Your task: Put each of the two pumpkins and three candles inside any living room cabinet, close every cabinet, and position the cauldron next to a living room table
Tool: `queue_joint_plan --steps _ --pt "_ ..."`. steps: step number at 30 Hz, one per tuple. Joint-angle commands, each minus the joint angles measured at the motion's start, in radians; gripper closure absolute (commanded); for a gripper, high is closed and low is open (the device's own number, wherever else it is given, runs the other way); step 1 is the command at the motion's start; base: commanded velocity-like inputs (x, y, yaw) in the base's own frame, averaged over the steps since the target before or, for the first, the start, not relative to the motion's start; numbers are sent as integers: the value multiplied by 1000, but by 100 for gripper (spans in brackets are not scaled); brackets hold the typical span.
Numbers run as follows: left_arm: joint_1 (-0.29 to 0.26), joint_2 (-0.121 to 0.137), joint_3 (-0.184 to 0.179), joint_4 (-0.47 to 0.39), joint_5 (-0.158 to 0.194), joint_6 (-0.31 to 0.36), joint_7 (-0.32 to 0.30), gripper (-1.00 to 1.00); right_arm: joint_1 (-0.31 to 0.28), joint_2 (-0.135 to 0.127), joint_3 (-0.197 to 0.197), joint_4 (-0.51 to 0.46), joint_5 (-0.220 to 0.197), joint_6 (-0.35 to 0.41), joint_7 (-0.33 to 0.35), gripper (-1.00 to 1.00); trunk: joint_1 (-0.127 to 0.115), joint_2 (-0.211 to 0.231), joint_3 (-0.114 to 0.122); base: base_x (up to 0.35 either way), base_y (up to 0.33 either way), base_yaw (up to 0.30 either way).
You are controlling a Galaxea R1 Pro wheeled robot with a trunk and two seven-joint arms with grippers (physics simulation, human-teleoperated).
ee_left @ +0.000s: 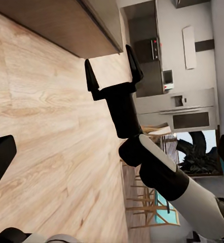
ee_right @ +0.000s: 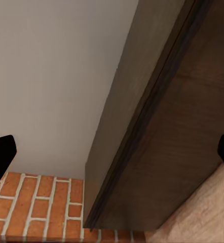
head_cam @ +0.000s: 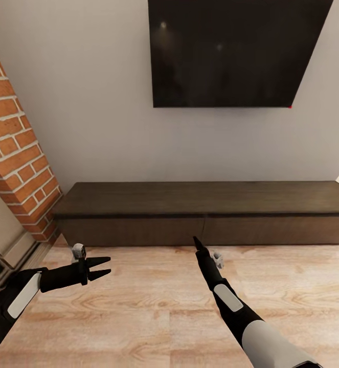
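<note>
Closed cabinet (head_cam: 205,214) just beyond right tool (head_cam: 196,240)

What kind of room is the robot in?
Probably a living room: a big flat black TV screen hangs on the pale wall above a long low dark-brown wooden cabinet, beside a red brick column.

Bare wood floor (head_cam: 138,306) lies open before the cabinet (head_cam: 205,214), whose shut drawer fronts block any reach inside. A brick column (head_cam: 16,153) crowds its left end.
</note>
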Motion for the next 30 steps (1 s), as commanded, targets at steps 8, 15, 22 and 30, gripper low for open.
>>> queue_joint_plan --steps 8,15,22,30 --pt "0 -2 -7 1 3 5 -3 -100 0 -3 13 22 -9 25 155 -100 31 -57 -26 0 0 0" --pt "-1 -4 -10 1 3 5 -3 -100 -1 -2 11 38 -14 81 225 -100 57 -106 -48 0 0 0" --pt "0 -5 -10 1 2 5 -3 -100 0 -5 6 36 -19 89 229 -100 84 -155 -70 0 0 0" --pt "-1 -7 -9 1 2 5 -3 -100 0 -5 5 38 -20 128 320 -100 115 -211 -95 0 0 0"
